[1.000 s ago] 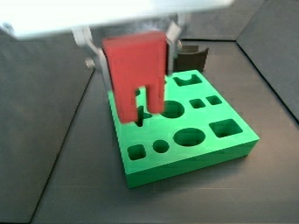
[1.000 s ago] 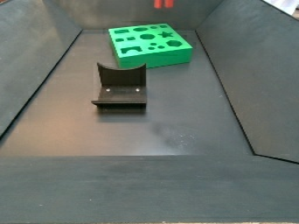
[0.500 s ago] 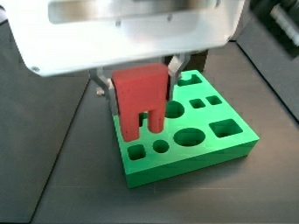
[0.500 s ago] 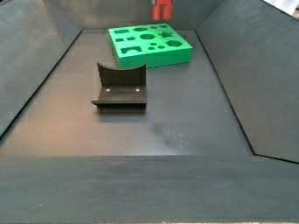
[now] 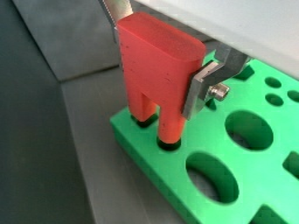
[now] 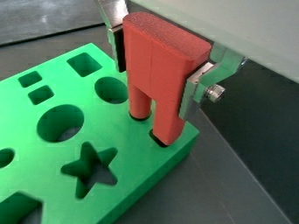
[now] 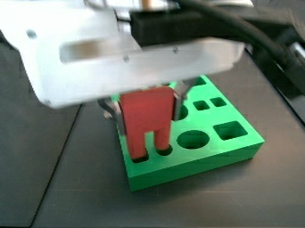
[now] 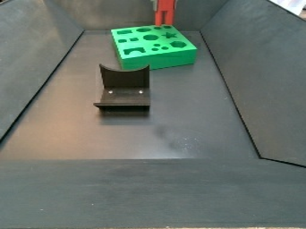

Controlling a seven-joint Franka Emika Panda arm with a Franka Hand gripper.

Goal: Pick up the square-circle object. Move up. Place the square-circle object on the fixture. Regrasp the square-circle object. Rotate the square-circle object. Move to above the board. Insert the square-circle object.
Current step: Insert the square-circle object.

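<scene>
A red block [image 5: 158,66] of smooth matte plastic is held upright between the two flat silver fingers of the gripper [image 6: 158,66], seen in both wrist views. The block is a tall rectangular slab split at its lower end by a notch into two legs, one squarish and one rounded. The jaws are closed against its opposite sides, near its upper half, with bare metal pressed to the plastic; a screw is seen on one finger [image 5: 215,80].

The leg tips are at the top face of the board [image 6: 70,166], a thick, bright green square slab with a slightly grainy surface. Round, square and star-shaped holes are cut in it. The legs meet the board close to one corner, and in a wrist view the tips [image 5: 167,140] appear just entered into dark holes; how deep cannot be told.

In a side view the block [image 7: 148,120] hangs below the large white wrist housing over the board [image 7: 220,147]. In a side view from farther away, the block [image 8: 164,12] stands at the board's far edge, well apart from the dark L-shaped fixture [image 8: 122,89] on the grey floor
</scene>
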